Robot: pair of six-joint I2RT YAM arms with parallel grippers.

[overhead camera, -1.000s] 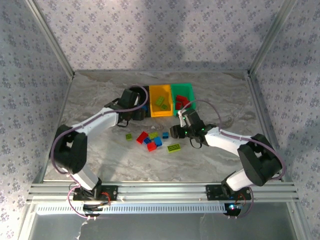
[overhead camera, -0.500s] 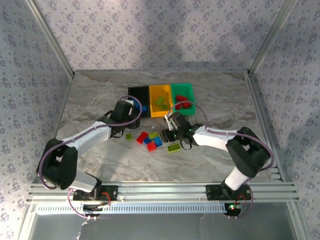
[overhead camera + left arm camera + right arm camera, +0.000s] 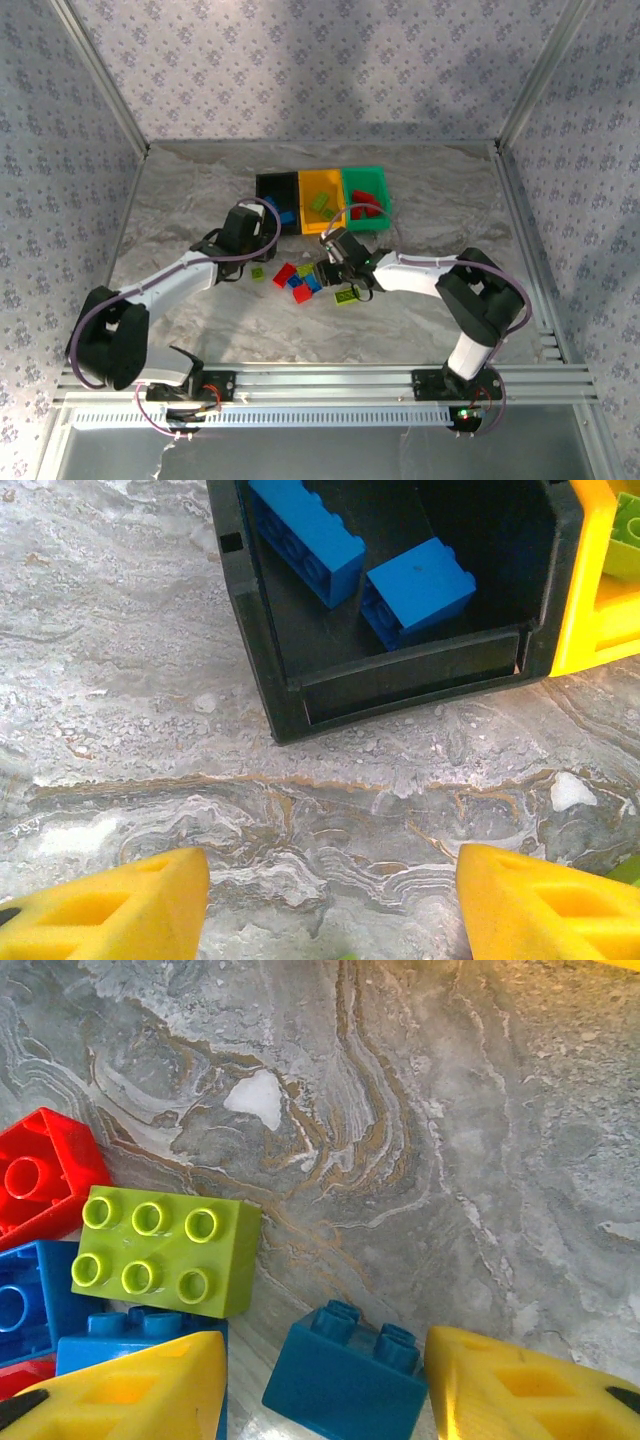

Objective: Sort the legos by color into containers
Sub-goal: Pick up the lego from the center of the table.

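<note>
The table (image 3: 120,680) was a grey marbled slab veined with brown, faintly gritty up close. At its far middle three boxy, open plastic bins sat joined in a row. The black bin (image 3: 255,630) stood on the left, glossy, with straight walls and a stepped front lip. The yellow bin (image 3: 590,610) touched its right wall, and the green bin (image 3: 368,180) closed the right end. In the black bin lay a long blue brick (image 3: 305,535) with studs along one edge. Beside it a short blue brick (image 3: 415,590) was tipped over, a smooth face up. A lime brick (image 3: 625,530) showed in the yellow bin, and red bricks (image 3: 365,207) lay in the green bin. The left gripper (image 3: 325,910) hovered over bare table just in front of the black bin. Its chunky yellow fingers (image 3: 100,910), each with a cut-out window, were spread wide and held nothing. The pile (image 3: 300,282) of loose bricks lay on the table nearer than the bins, between the two grippers. The right gripper (image 3: 330,1390) hung low over the pile, its wedge-shaped fingers parted to either side of a small teal brick (image 3: 345,1375) showing two round studs. A gap was plain on the brick's left. The right finger stood just beside it, and whether it touched could not be told. The brick rested on the table. To its left a six-stud lime block (image 3: 165,1250) lay studs up against a red block (image 3: 45,1175) and a blue block (image 3: 25,1305). A thin lime plate (image 3: 258,273) lay left of the pile, and a second plate (image 3: 347,296) lay by the right gripper.
</note>
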